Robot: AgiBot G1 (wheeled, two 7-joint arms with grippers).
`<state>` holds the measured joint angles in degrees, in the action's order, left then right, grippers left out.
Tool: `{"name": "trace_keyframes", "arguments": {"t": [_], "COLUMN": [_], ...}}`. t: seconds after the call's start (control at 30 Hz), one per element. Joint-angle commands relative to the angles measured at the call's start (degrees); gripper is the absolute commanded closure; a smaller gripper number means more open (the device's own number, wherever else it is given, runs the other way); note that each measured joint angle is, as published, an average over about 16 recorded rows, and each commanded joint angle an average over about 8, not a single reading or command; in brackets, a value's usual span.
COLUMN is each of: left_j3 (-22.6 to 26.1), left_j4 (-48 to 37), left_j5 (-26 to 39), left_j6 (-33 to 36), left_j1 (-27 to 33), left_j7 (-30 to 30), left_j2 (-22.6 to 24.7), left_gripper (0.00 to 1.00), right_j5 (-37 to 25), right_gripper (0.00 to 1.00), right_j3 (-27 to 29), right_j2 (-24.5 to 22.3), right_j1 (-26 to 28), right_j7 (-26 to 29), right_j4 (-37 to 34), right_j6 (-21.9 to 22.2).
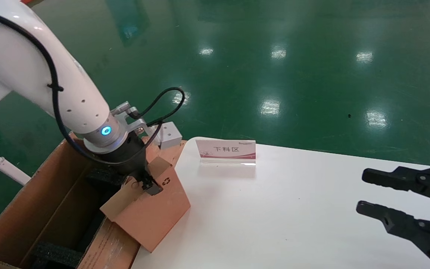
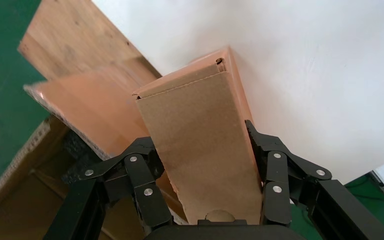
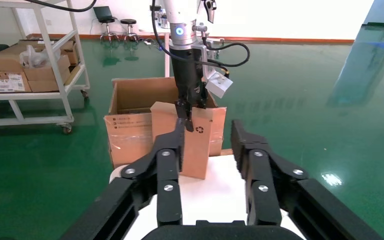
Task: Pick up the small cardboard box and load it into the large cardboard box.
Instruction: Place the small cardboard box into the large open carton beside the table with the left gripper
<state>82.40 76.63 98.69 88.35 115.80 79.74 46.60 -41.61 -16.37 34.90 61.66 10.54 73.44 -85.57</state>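
The small cardboard box (image 2: 205, 150) was clamped in the left gripper (image 2: 207, 165), tilted at the table's left edge, beside the large cardboard box; it should be lifted clear of the flap. The right gripper (image 1: 364, 192) was parked, jaws apart.

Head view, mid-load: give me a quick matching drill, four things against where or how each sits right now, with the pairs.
Things:
1. small cardboard box
2. large cardboard box
3. right gripper
4. sign card

States:
A. open, holding nothing, over the white table's right side
B. standing upright on the white table near its far edge
C. clamped in the left gripper, tilted over the table's left edge
D. open-topped, black foam inside, beside the table

Pairs: 1-C, 2-D, 3-A, 4-B
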Motion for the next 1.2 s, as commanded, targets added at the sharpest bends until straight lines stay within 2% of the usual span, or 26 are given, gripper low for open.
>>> {"name": "trace_keyframes", "arguments": {"t": [0.03,0.3,0.53,0.67,0.7,0.8,0.93,0.97,1.2], "left_j3": [-0.2,-2.4,-4.7,-4.2,-3.6,0.0,8.2,10.8,30.6], "left_j4": [-0.5,-0.8,-0.3,-0.6,-0.8,-1.4,-2.1,-2.3,-3.0], "left_j5": [-0.7,-2.2,1.5,2.7,2.8,2.9,1.8,1.1,-6.9], "left_j6": [-0.2,-0.5,0.0,1.6,2.0,3.0,3.5,3.6,3.6], "left_j1": [0.3,6.3,16.5,22.7,24.2,28.8,35.4,37.0,46.1], "left_j7": [-0.3,-0.8,-2.2,-3.3,-3.5,-4.0,-3.4,-3.1,0.2], "left_j2": [0.4,1.7,1.4,1.1,0.9,0.5,0.2,0.2,1.7], "left_gripper": [1.0,1.0,1.0,1.0,1.0,1.0,1.0,1.0,1.0], "right_j5": [0.0,0.0,0.0,0.0,0.1,0.1,0.1,0.1,0.1], "right_gripper": [1.0,1.0,1.0,1.0,0.94,0.56,0.06,0.0,0.0], "right_j3": [0.0,0.0,-0.1,-0.1,-0.1,-0.1,-0.1,-0.1,-0.1], "right_j2": [0.0,0.0,0.0,0.0,0.0,0.0,0.0,0.0,0.0], "right_j1": [0.0,0.0,0.0,0.0,0.0,0.0,0.0,0.0,0.0], "right_j7": [0.0,0.0,0.0,0.0,0.0,-0.1,-0.1,-0.1,-0.1], "right_j4": [0.0,0.0,0.0,0.0,0.0,0.0,0.0,0.0,0.0], "right_j6": [0.0,0.0,0.0,0.0,0.0,0.0,0.0,0.0,0.0]}}
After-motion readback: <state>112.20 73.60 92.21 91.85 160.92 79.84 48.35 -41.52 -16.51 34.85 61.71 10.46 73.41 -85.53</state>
